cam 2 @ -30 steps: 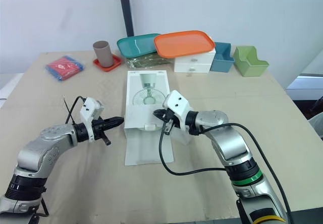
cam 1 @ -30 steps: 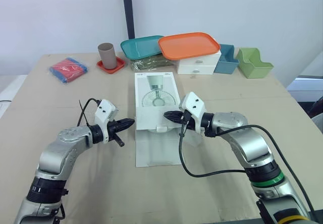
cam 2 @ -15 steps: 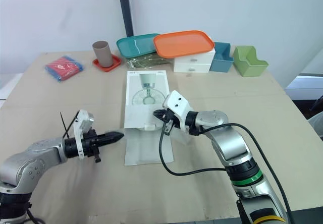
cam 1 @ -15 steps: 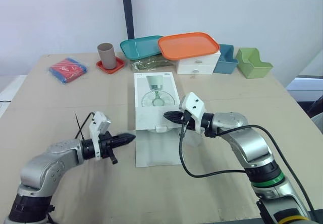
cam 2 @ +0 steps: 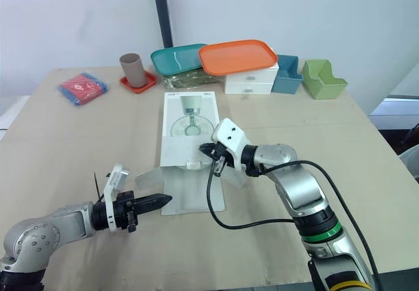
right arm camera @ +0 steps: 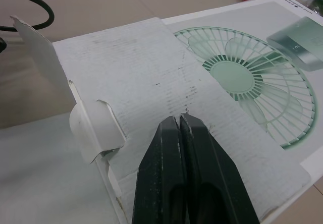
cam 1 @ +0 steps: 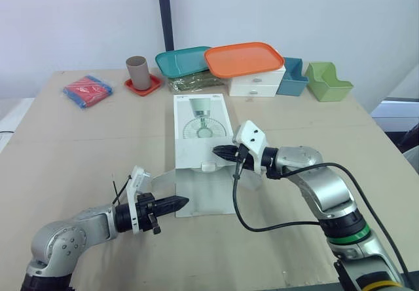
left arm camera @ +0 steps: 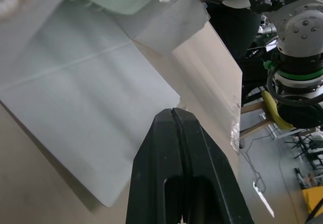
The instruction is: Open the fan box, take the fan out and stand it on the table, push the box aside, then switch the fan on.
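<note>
The flat white cardboard fan box [cam 1: 201, 130], a green fan printed on top, is lying with its flap [cam 1: 208, 194] open. The left hand [cam 1: 177, 204] and right hand [cam 1: 219, 151] are pointing at it, pinched closed and empty.

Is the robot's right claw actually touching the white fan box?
Cannot tell. In the right wrist view the shut right gripper lies over the fan box with no gap showing, but looking along the fingers would hide one.

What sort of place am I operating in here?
Probably a robotics lab or test room: a plain table against a bare white wall, set with staged props such as trays and desk organizers.
</note>
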Motion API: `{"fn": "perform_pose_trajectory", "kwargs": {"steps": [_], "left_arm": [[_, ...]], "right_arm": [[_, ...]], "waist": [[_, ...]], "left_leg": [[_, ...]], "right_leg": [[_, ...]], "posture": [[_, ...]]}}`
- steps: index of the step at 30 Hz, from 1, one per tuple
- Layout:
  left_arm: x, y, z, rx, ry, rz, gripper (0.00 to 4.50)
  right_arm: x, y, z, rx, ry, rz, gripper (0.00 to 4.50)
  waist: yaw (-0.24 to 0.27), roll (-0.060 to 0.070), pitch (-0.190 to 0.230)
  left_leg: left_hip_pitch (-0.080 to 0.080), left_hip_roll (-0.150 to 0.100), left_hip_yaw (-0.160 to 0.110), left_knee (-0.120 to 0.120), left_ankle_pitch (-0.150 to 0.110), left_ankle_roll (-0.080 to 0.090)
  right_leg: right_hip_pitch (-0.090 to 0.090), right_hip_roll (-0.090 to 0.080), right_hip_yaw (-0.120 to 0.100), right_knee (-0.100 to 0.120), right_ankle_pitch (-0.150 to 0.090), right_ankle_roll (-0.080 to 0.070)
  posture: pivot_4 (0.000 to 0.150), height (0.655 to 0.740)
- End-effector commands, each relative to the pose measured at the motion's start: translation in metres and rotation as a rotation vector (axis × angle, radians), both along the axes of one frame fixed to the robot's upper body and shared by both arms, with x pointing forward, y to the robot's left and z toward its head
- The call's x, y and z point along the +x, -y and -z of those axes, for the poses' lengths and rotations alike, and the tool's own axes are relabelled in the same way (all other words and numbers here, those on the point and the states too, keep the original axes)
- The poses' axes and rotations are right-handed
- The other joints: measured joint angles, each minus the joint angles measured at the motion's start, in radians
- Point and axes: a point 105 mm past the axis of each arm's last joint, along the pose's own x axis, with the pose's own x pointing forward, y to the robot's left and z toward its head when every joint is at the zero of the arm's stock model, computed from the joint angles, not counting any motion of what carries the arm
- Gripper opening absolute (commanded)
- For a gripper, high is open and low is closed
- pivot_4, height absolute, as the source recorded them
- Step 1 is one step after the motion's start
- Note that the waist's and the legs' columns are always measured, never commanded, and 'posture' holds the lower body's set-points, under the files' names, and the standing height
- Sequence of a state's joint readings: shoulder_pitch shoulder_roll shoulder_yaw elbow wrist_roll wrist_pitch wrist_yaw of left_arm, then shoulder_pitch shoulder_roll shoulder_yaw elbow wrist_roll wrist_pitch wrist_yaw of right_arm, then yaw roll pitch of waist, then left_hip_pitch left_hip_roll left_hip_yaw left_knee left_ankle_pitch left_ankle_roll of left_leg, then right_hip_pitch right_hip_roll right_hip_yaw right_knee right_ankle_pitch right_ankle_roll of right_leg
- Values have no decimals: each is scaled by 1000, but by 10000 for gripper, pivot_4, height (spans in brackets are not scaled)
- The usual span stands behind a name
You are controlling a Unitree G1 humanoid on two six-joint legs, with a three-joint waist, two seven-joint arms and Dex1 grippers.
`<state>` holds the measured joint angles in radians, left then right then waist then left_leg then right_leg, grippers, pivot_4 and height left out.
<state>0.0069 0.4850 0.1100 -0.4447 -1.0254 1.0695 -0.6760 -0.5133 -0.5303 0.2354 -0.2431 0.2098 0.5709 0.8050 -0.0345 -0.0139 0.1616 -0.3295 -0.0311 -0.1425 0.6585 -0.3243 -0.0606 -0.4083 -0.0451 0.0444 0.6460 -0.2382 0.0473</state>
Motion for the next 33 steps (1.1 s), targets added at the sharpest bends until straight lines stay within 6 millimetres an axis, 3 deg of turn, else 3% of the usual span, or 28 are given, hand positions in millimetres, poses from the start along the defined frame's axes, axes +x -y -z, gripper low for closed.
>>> {"fn": "perform_pose_trajectory", "kwargs": {"steps": [1, 7, 16, 33], "left_arm": [[-15, 9, -6, -29, -4, 71, 0], [-35, 11, -10, -48, -67, 197, 0], [-8, 14, 3, -105, -180, 57, 0], [10, 15, 21, 9, -221, 33, 0]], "right_arm": [[-4, 3, 4, -19, -13, -1, 827], [-5, 3, 5, -25, -16, -3, 827], [-5, 2, 4, -24, -16, -2, 827], [-6, 3, 4, -26, -23, 3, 827]], "waist": [[0, 0, 0], [0, 0, 0], [0, 0, 0], [3, 1, -1]], "left_leg": [[0, 0, 0, 0, 0, 0], [0, 0, 0, 0, 0, 0], [0, 0, 0, 0, 0, 0], [0, -1, -1, 0, 3, -5]], "right_leg": [[0, 0, 0, 0, 0, 0], [0, 1, 0, 0, 0, 0], [0, 0, 0, 0, 0, 0], [1, 0, 0, 0, 0, 0]], "posture": [[1500, 7400], [1500, 7400], [1500, 7400], [1500, 7400]]}}
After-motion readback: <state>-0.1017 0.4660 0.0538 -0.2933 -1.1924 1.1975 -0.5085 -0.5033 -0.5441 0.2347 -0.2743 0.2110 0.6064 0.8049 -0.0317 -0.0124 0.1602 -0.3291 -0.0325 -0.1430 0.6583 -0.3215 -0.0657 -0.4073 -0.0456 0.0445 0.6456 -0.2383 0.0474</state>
